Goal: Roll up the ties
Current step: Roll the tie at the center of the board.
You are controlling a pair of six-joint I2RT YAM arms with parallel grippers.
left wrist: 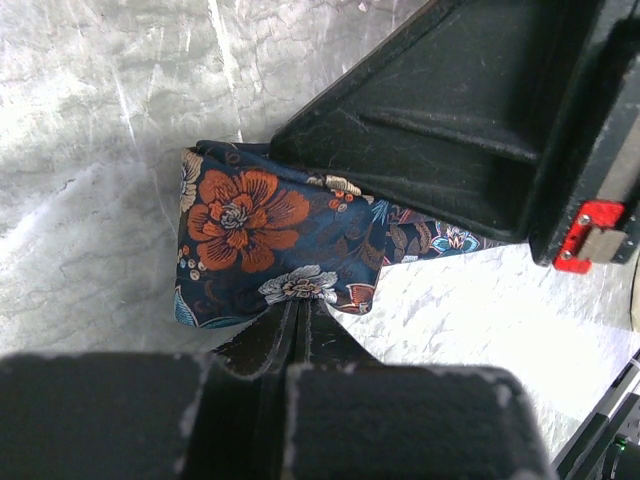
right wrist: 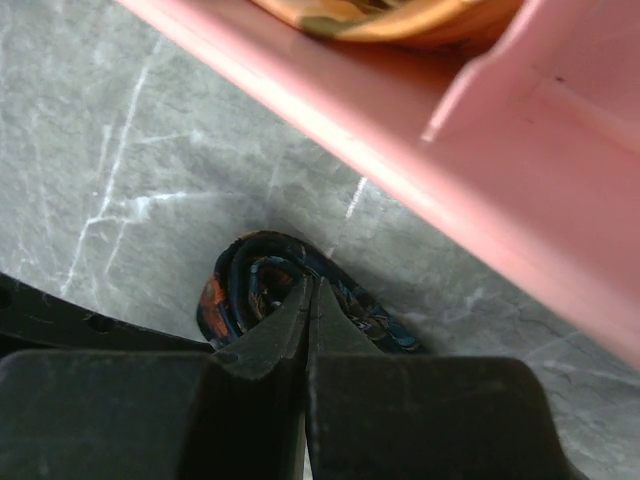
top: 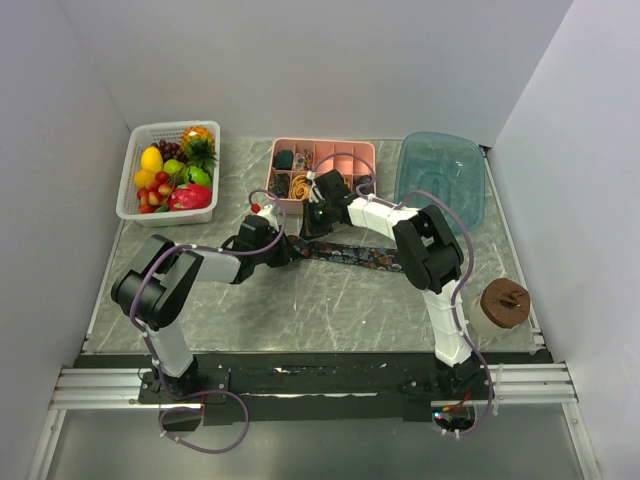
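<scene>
One tie (top: 362, 257), dark navy with an orange and blue flower pattern, lies across the middle of the table. Its left end is rolled up. In the left wrist view the roll's patterned face (left wrist: 250, 225) fills the centre, and my left gripper (left wrist: 300, 312) is shut on its near edge. In the right wrist view the roll shows as a spiral (right wrist: 245, 280), and my right gripper (right wrist: 311, 292) is shut on layers at its centre. In the top view the left gripper (top: 284, 250) and right gripper (top: 316, 222) meet at this roll. The right gripper's body (left wrist: 450, 130) looms over the roll.
A pink compartment tray (top: 323, 147) stands just behind the roll, and its wall (right wrist: 480, 190) is close to my right gripper. It holds yellow-orange bands (top: 302, 187). A white fruit basket (top: 133, 170) is at back left, a blue tub (top: 440, 170) at back right, and a brown-lidded jar (top: 503, 305) at right.
</scene>
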